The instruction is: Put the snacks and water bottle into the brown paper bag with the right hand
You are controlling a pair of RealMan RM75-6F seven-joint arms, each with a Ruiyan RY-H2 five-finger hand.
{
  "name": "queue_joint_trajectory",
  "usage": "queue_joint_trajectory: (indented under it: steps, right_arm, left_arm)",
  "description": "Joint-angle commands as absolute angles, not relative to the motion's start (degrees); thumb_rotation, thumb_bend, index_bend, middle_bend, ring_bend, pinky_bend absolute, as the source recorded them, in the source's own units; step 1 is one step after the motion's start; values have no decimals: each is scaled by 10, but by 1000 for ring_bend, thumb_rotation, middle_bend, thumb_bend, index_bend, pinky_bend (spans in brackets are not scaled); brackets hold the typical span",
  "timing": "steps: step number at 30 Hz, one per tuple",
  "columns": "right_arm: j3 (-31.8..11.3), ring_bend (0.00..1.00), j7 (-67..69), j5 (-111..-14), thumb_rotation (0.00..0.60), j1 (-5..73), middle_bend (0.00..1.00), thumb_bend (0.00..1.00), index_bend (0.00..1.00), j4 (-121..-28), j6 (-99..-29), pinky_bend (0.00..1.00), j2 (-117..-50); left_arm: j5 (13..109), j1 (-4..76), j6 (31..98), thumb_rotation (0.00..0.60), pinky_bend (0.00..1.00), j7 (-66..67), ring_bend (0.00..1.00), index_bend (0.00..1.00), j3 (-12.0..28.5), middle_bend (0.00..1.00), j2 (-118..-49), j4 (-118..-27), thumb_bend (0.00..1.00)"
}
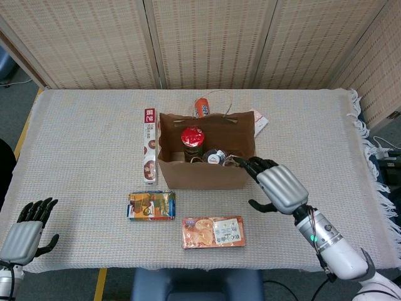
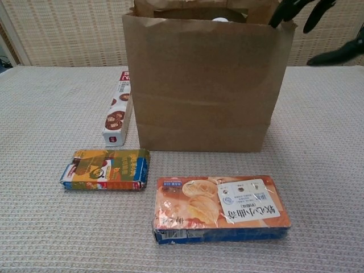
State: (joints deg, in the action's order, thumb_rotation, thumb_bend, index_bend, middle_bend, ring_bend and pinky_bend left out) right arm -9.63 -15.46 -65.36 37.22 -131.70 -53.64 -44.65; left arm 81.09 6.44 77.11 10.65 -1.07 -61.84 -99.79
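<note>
A robot's right hand hovers empty, fingers spread, beside the right front corner of an upright brown paper bag on the woven counter, where a white-capped clear water bottle stands inside; an orange biscuit packet, a multicoloured snack pack and a long white cookie box lie outside, while the left hand rests open at the counter's edge

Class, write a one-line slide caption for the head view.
Open right hand beside the brown paper bag holding a water bottle; three snack packs remain outside.
</note>
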Motion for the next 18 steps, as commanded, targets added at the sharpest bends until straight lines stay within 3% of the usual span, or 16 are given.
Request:
queue_joint_trajectory:
  steps: [1,9,18]
  right_arm:
    - [-50,104,-97,-730,600,352,185,175,27,-1301,-465,223,-432]
    - [-20,104,-112,-771,600,354,185,173,27,-1260,-434,221,-499]
    - [-62,104,-130,-746,600,346,185,173,27,-1268,-526,215,-526]
  left_arm:
    - [810,65,771,600,24,107,0,0,-10,0,-619,-998,370]
    - [811,65,771,600,24,107,0,0,-10,0,-619,-997,370]
    - [813,64,772,600,24,98,0,0,-11,0,-616,-995,370]
